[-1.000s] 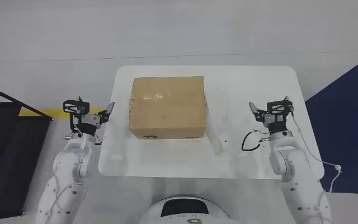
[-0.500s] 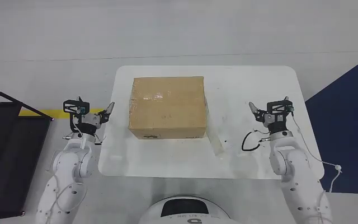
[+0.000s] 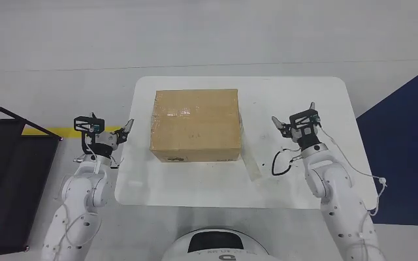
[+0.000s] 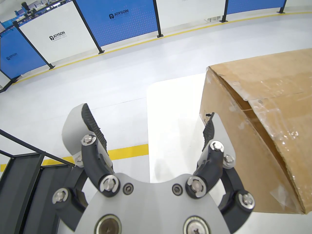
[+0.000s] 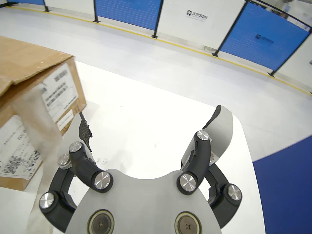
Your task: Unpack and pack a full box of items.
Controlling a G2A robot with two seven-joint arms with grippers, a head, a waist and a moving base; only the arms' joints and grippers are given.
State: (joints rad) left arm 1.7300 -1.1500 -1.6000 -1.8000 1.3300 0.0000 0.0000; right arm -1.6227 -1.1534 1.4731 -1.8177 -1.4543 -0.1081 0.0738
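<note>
At table's left edge, left gripper [image 3: 124,130] [image 4: 148,115] hangs with jaws spread wide, holding nothing and touching nothing; 1 finger is over the floor [image 3: 209,32], the other over the table [image 3: 294,91], near the box [image 3: 196,124] [image 4: 268,113] but apart from it. Right gripper [image 3: 282,127] [image 5: 150,114] sits over the table on the box's other side, also wide open and empty, clear of the cardboard.

Box stands flat left of the table's centre, between the 2 grippers. Its top flaps are closed under clear tape. Its slightly longer axis runs across the table from one arm toward the other. Printed white labels [image 5: 56,93] are on the side facing the right gripper. 1 loose tape strip [image 3: 253,171] trails from the box's near right corner onto the table.

Table is white with rounded corners. Floor is pale grey with a yellow line [image 4: 126,151]. Blue and white fence panels [image 4: 114,18] ring the area, and a black frame [image 4: 24,171] stands left of the left arm.
</note>
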